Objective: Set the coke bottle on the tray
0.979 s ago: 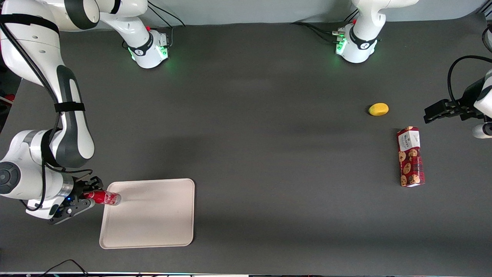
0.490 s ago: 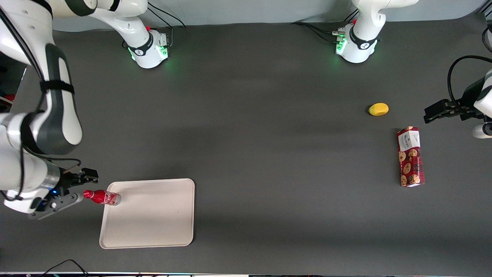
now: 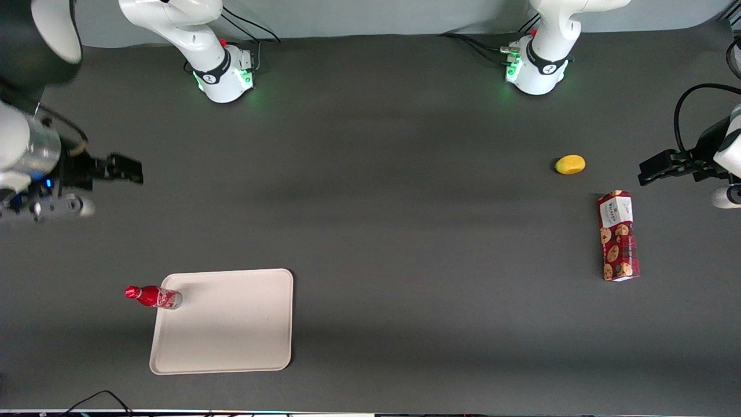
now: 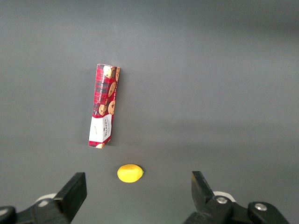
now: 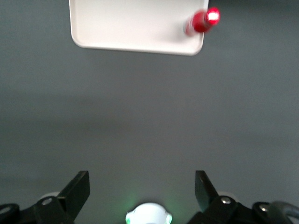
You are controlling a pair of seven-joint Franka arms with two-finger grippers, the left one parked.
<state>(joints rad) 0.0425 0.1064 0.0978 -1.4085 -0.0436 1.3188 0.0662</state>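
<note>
Work surface — a dark grey matte table [image 3: 382, 191] filling nearly the whole front view; a pale grey-blue wall [image 3: 376, 17] runs along its edge farthest from the camera — lighting soft and even, shadows faint

The small slim red coke bottle [image 3: 153, 296] [image 5: 202, 21] stands upright on a corner of the large flat off-white rectangular tray [image 3: 231, 330] [image 5: 131, 25], the corner farther from the front camera, at the working arm's end of the dark grey surface [image 3: 376, 231]. The black two-finger end effector [image 3: 110, 185] [image 5: 142, 189] hangs with fingers spread, well apart from both and farther from the front camera. Toward the parked arm's end, the long red cookie box [image 3: 618, 236] [image 4: 103, 106] lies near the small yellow lemon-shaped fruit [image 3: 570, 164] [image 4: 130, 173], the box nearer the front camera.
</note>
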